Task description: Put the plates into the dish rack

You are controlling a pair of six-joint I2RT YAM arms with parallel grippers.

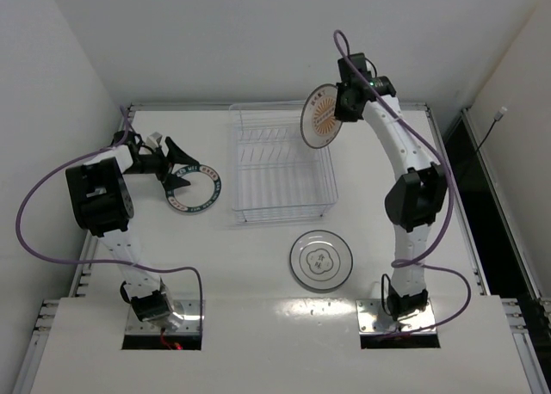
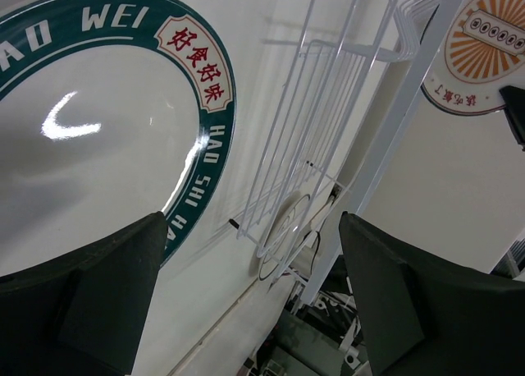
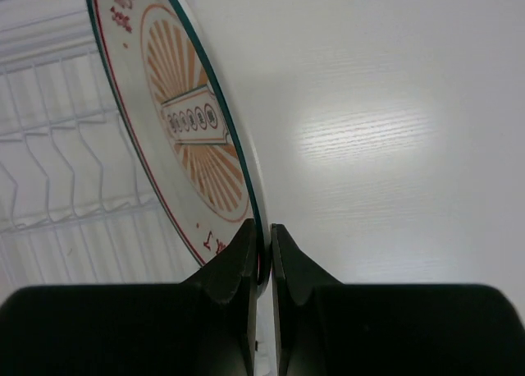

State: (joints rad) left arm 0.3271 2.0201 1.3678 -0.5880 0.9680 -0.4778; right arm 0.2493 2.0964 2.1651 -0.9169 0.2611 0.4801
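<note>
Right pincer (image 3: 262, 233) pinches sunburst plate (image 3: 184, 138) rim, upright at dish rack (image 1: 280, 215) far edge; lower edge-on between tines. Left pincer (image 2: 253, 228) gapes, empty.

Robot lab: bare white table (image 1: 224, 265), plain white walls (image 1: 215, 33), bolted arms (image 1: 411, 196).

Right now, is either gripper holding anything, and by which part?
The right gripper pinches the orange plate by its rim; the left gripper is open, holding nothing.
</note>
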